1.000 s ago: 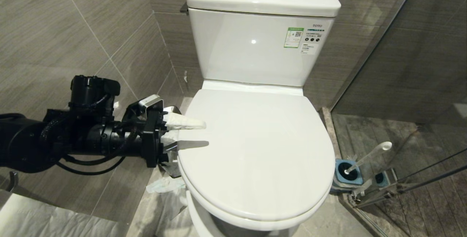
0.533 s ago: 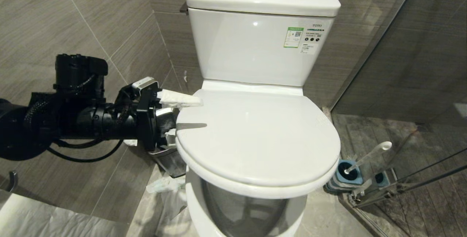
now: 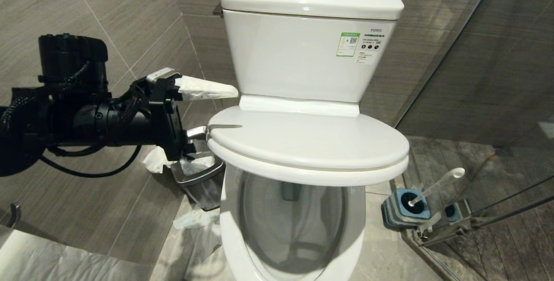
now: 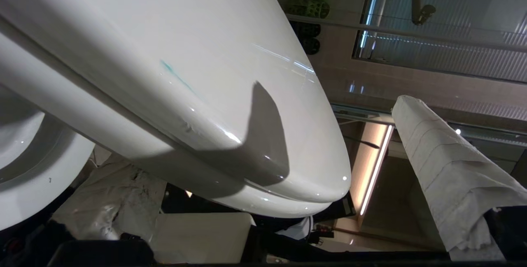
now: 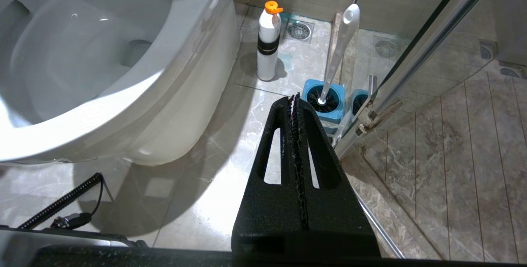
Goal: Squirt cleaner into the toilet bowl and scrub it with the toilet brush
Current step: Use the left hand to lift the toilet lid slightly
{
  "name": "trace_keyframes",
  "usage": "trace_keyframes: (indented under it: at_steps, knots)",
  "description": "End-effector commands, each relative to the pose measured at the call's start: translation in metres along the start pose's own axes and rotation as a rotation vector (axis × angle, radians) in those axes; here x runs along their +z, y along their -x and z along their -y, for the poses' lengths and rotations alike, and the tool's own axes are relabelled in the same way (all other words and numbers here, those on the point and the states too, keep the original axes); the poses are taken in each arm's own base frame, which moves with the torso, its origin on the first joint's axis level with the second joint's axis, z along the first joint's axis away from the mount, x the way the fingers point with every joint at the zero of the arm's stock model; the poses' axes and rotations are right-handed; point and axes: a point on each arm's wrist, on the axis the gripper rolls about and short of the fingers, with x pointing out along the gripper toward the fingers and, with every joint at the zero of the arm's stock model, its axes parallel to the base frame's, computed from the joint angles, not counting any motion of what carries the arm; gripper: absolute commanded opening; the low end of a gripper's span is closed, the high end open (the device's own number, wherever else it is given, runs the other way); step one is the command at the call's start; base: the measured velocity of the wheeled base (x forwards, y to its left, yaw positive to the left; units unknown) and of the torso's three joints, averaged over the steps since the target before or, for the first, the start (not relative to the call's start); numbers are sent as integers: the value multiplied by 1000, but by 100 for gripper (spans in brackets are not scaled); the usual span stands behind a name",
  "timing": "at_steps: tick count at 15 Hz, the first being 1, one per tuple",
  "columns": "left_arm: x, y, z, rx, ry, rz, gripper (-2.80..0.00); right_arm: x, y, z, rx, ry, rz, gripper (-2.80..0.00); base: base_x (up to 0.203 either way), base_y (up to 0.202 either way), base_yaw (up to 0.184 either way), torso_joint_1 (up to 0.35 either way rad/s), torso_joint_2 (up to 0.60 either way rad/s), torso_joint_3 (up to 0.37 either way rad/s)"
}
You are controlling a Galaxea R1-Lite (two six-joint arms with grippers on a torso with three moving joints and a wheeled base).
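The white toilet's lid [image 3: 303, 136] and seat are tilted up together, about half raised, and the toilet bowl [image 3: 294, 224] shows underneath. My left gripper [image 3: 214, 110] is open at the lid's left edge. Its paper-wrapped finger [image 3: 205, 88] stands clear above the lid and the lower finger [image 3: 197, 133] sits under the edge. The left wrist view shows the lid [image 4: 197, 73] with a thin turquoise streak [image 4: 177, 75]. The toilet brush [image 3: 437, 183] leans in its blue holder [image 3: 409, 207] on the floor at the right. My right gripper [image 5: 294, 98] hangs shut and empty near the holder [image 5: 325, 102].
A steel waste bin [image 3: 199, 185] with a liner stands between the left wall and the toilet. A glass shower partition [image 3: 476, 99] closes off the right. A white bottle with an orange cap [image 5: 268, 40] stands on the floor beside the bowl [image 5: 82, 53]. The tank [image 3: 303, 56] is behind.
My left gripper has risen along the left side of the toilet, and the lid and seat have tilted up with it, uncovering the bowl. The right arm has not moved.
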Motion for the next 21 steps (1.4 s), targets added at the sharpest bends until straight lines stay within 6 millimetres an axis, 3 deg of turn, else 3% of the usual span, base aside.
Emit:
trace_keyframes:
  at_steps: [1,14,21]
  knots:
    - [-1,0,11,-20,-18,-7,0,0,0,0,2,0,-1,-280,0,0,0,0,0,0]
    - [5,-17,53,-169,-69,-20,0,0,0,0,1,0,-1,-280,0,0,0,0,0,0]
    - [5,-16,56,-176,-81,-7,0,0,0,0,1,0,-1,-280,0,0,0,0,0,0]
